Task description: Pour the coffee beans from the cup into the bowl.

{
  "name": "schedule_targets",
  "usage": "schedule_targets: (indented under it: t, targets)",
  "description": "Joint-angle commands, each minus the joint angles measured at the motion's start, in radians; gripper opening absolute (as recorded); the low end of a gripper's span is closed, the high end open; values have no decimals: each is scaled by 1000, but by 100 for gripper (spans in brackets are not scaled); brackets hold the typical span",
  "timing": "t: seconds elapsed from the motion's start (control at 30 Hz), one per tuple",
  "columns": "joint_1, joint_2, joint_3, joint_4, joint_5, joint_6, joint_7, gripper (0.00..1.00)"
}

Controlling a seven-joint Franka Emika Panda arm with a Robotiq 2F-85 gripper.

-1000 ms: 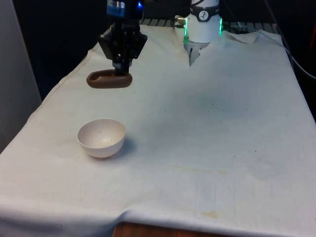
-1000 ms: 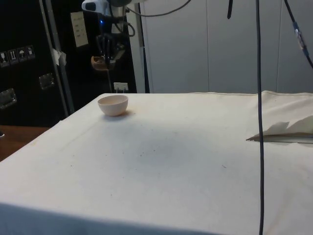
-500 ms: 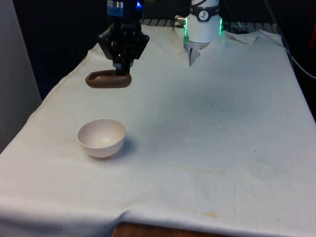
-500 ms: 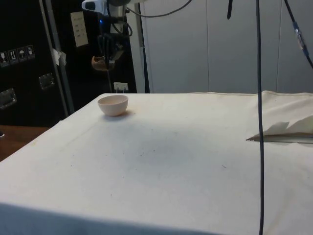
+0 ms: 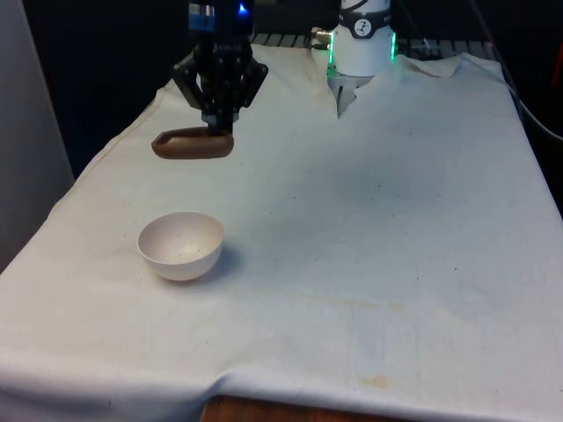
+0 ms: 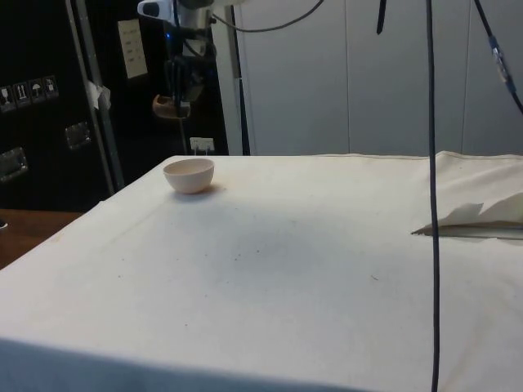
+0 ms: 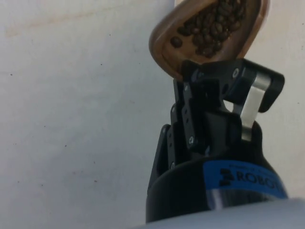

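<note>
A brown wooden cup [image 5: 192, 144] hangs in the air above the table's far left part in the front view, held by its rim. My black gripper [image 5: 217, 126] is shut on the cup's rim. In the wrist view the cup [image 7: 209, 33] holds dark coffee beans [image 7: 213, 26] and the gripper [image 7: 209, 76] pinches its near edge. The white bowl [image 5: 181, 245] stands on the cloth nearer the camera than the cup, with its inside looking bare. From the side, the cup [image 6: 166, 105] and the gripper [image 6: 181, 91] hang well above and a little behind the bowl [image 6: 189, 175].
The white cloth [image 5: 378, 220] covers the whole table. The robot's base [image 5: 361, 44] stands at the far end. The cloth's left edge [image 5: 79, 189] drops off close to the bowl. A cable [image 6: 431, 163] hangs down in the side view.
The gripper and cup have stayed in about the same place. The bowl has not moved.
</note>
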Motion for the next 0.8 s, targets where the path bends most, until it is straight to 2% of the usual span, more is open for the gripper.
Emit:
schedule_targets:
  t: [0.0,0.23,0.27,0.3,0.33,0.6,0.63,0.67,0.77]
  targets:
    - [-8,1,8,6,21,-13,-7,0]
    - [-12,2,8,10,85,-28,-15,0]
    - [-4,0,0,3,74,-18,-8,0]
    - [-12,2,8,10,93,-30,-16,0]
    - [-13,2,8,10,101,-32,-16,0]
    - [-15,3,1,12,149,-45,-12,0]
    - [-10,1,-3,6,143,-36,-10,0]
    - [-16,3,1,12,153,-45,-11,0]
    - [-16,6,-1,12,176,-47,-9,0]
